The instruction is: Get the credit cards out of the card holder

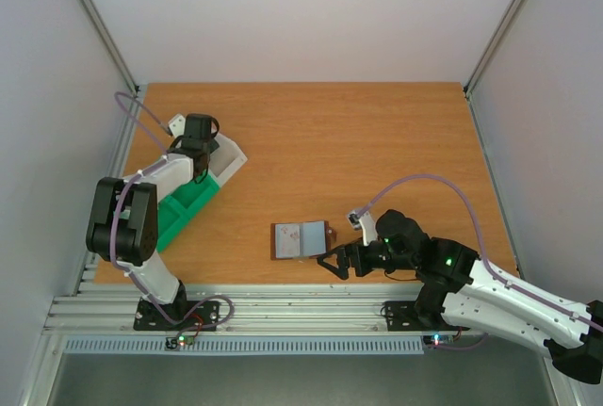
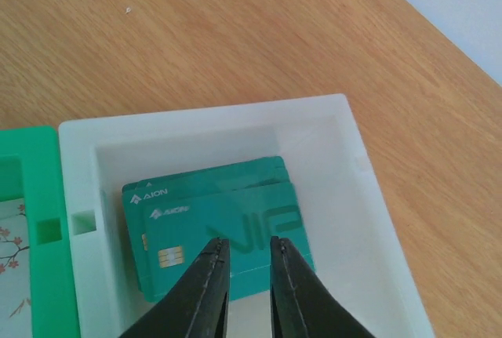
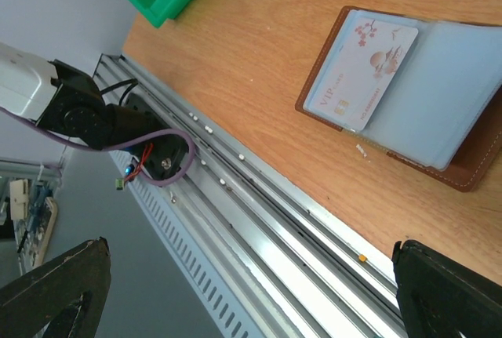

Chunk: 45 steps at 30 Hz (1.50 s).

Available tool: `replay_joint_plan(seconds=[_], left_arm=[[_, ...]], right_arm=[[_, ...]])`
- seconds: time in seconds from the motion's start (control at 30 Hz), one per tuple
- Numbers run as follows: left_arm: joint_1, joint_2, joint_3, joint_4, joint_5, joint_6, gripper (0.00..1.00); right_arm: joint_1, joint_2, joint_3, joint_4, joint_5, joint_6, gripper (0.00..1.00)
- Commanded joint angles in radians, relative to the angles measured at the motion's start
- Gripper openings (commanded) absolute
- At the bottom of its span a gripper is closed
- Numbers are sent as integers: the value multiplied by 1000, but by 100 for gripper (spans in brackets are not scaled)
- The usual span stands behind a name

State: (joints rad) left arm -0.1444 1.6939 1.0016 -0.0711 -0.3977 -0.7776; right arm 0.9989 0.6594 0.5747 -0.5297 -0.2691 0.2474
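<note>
The card holder [image 1: 301,239] lies open near the table's front edge, brown outside with grey-blue inner faces [image 3: 439,110]. A pale card with a blossom print [image 3: 361,71] sits in its left pocket. My right gripper [image 1: 332,263] hovers just right of the holder over the table, jaws wide open and empty [image 3: 247,275]. Teal credit cards [image 2: 220,212] lie stacked in a white box [image 2: 204,118]. My left gripper [image 2: 248,242] hangs just above them, fingers slightly apart with nothing between them.
A green compartmented tray [image 1: 179,213] adjoins the white box [image 1: 226,156] at the table's left. One tray compartment holds another blossom-print card [image 2: 9,252]. Metal rails [image 3: 314,252] run along the near table edge.
</note>
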Motion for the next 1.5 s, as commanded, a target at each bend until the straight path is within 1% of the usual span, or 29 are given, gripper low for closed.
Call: replay_joint_plan(seconds=[0.0,0.1,0.23,0.3,0.37,0.4,0.5,0.57,0.7,0.77,0.83,0.9,1.0,1.1,1.17,1.23,1.33,1.4,1.47], left_arm=[[6,-32,56,-61,-15,6,17],[6,-50,84,-107,7,10,22],[6,-101,93,-148,37,12,32],[6,-143,90,-167,64,15,45],[6,-190,94,-216,107,21,63],[6,-211,99,-240,134,25,70],[6,-285,111,-325,207,94,82],[6,-339,106,-382,252,143,87],[6,-458,85,-508,338,229,93],[6,-509,64,-553,405,254,95],[6,-557,33,-587,506,276,96],[6,-602,-7,-607,627,285,95],[3,-657,-90,-577,818,283,88],[-16,-694,-137,-568,930,264,84],[-40,-705,-151,-573,945,266,82],[-71,-701,-155,-589,943,275,80],[-127,-695,-165,-600,930,275,72],[-164,-703,-188,-571,924,246,69],[-193,-708,-216,-534,927,212,68]], right_arm=[[4,-28,35,-31,25,-22,98],[4,-50,34,-48,40,-24,99],[4,-75,43,-80,71,-10,98],[4,-78,49,-103,95,2,98],[4,-69,61,-125,121,16,98],[4,-61,68,-134,126,21,98],[4,-26,90,-159,143,37,98],[5,-1,93,-153,140,44,99],[4,76,108,-129,118,58,98],[5,124,119,-120,117,68,96],[4,171,132,-119,126,79,95],[4,217,144,-95,127,82,90],[4,283,154,-46,123,80,77],[4,356,171,-4,114,73,57],[4,415,182,19,114,72,47],[3,467,192,46,118,73,39],[3,547,211,85,114,67,27],[3,596,231,104,113,56,23],[2,640,251,114,118,51,22]])
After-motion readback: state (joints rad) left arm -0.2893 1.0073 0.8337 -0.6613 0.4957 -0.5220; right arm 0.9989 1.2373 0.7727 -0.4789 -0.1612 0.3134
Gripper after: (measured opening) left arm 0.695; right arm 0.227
